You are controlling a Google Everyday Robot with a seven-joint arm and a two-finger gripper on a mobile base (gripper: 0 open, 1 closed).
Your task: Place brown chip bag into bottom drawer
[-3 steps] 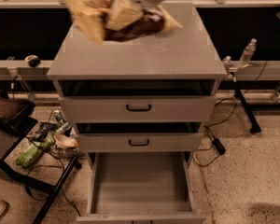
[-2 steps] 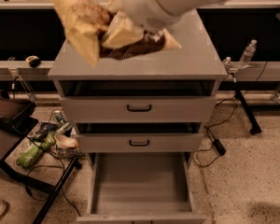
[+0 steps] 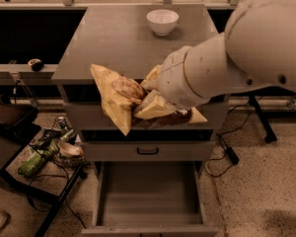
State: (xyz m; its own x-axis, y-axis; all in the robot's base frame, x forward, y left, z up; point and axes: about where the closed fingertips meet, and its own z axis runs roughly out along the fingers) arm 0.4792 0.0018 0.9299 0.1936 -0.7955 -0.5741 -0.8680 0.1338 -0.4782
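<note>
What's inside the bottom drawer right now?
The bottom drawer shows only bare grey floor; its rear is hidden beneath the middle drawer. The gripper holds the brown chip bag above it.

You face lab or workshop: grey metal cabinet (image 3: 113, 38), loose floor cables (image 3: 228, 152), cluttered black stand (image 3: 19, 181). Gripper (image 3: 155, 100) at cabinet front.

Above bottom drawer (image 3: 147, 197): brown chip bag (image 3: 119, 100) in pincer (image 3: 157, 89).

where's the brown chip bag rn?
Camera view, centre-left: the brown chip bag hangs at the hand, in front of the upper drawers, above the open bottom drawer, not yet inside.
</note>
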